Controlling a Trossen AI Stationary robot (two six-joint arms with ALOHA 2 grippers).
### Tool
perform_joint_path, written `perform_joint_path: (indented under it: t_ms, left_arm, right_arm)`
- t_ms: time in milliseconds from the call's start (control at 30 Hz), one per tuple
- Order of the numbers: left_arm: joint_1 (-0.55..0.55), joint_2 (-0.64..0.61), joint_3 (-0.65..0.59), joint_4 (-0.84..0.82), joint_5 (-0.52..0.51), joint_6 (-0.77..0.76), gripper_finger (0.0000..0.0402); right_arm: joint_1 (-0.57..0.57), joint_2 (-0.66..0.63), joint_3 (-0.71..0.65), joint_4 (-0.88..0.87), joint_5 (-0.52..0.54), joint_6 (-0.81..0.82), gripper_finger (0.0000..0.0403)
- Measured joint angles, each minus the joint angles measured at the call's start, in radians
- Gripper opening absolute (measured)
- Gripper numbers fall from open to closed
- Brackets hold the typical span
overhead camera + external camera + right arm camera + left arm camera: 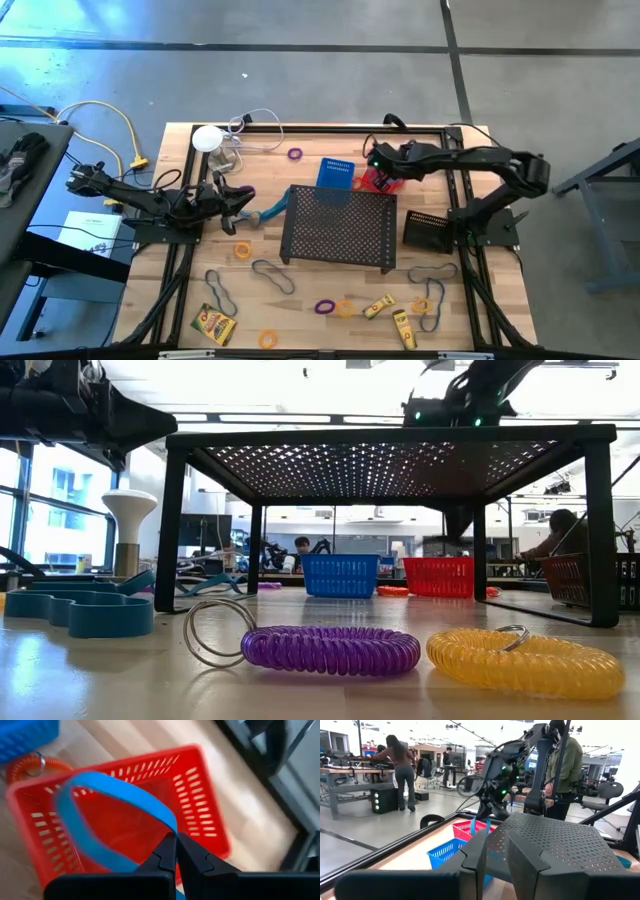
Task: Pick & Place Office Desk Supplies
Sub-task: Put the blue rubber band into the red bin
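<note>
Jaws of the right gripper (176,851) were pressed together on a blue rubber-band loop (95,815), which hung directly above the red basket (200,800) at the far side of the table (300,300), beside the blue basket (337,173). An orange coil ring (30,765) lay just beside the red basket. The left gripper (243,203) waited left of the black mesh tray (340,228), its jaws slightly apart with nothing between them. Near the front edge lay a purple coil ring (330,650), a yellow coil ring (525,660), dark loops (272,275) and yellow packets (213,324).
</note>
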Motion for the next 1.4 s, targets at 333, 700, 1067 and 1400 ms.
perform_joint_path:
  t_ms: [333, 700, 1067, 1400]
  left_arm:
    - [0.000, 0.000, 0.000, 0.000, 0.000, -0.018, 0.0066]
    - [0.000, 0.000, 0.000, 0.000, 0.000, -0.020, 0.0066]
    - [0.000, 0.000, 0.000, -0.001, -0.003, -0.020, 0.0066]
    - [0.000, 0.000, 0.000, -0.001, -0.003, -0.017, 0.0066]
  right_arm:
    - [-0.061, 0.028, 0.000, 0.143, -0.243, -0.181, 0.0002]
    - [-0.078, 0.028, 0.000, 0.150, -0.349, -0.303, 0.0002]
    - [-0.141, 0.018, 0.000, 0.063, -0.378, 0.041, 0.0002]
    - [-0.192, 0.029, 0.000, -0.013, -0.393, 0.234, 0.0002]
